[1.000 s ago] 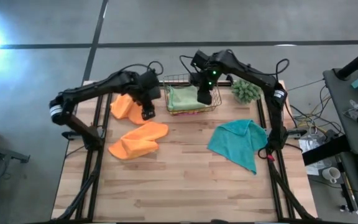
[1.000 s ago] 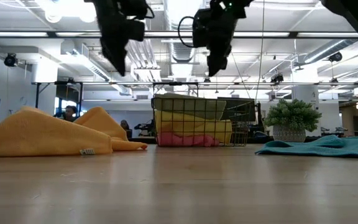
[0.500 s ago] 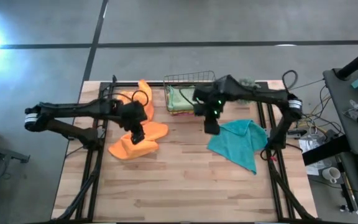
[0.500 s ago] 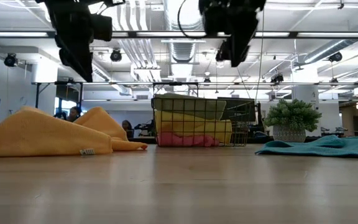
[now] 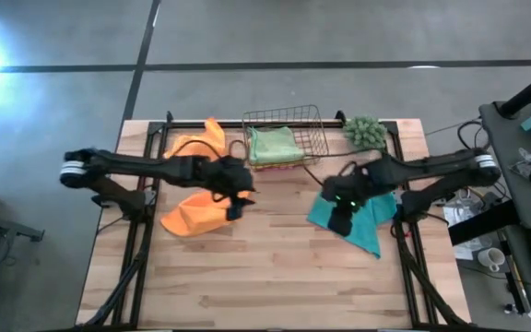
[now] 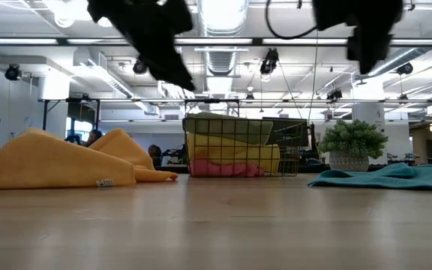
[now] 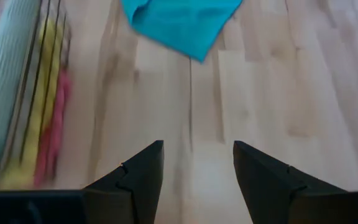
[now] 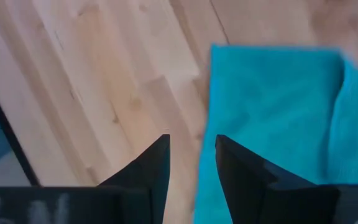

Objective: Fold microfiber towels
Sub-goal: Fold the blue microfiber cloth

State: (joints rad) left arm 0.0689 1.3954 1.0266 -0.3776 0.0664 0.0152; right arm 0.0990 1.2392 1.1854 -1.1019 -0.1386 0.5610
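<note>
Moved: right gripper [image 5: 340, 219] swung from basket to teal towel [image 5: 365, 221], centre-right | jaws: narrowly spread, empty, towel edge directly ahead | left gripper [image 5: 234, 205]: spread, farther.

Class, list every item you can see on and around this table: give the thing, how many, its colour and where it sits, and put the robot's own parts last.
Orange towels: two, orange, crumpled on the table's left side.
Teal towel: one, teal, table's right side.
Wire basket: one, dark wire, far edge, centre.
Light green towel: one, on top in the basket.
Yellow towel: one, in the basket, middle layer.
Pink towel: one, at the basket's bottom.
Plant: one, green, far right corner.
Table: one, light wood.
Left gripper: open, empty, beside the orange towels.
Right gripper: empty, above the teal towel's edge.
</note>
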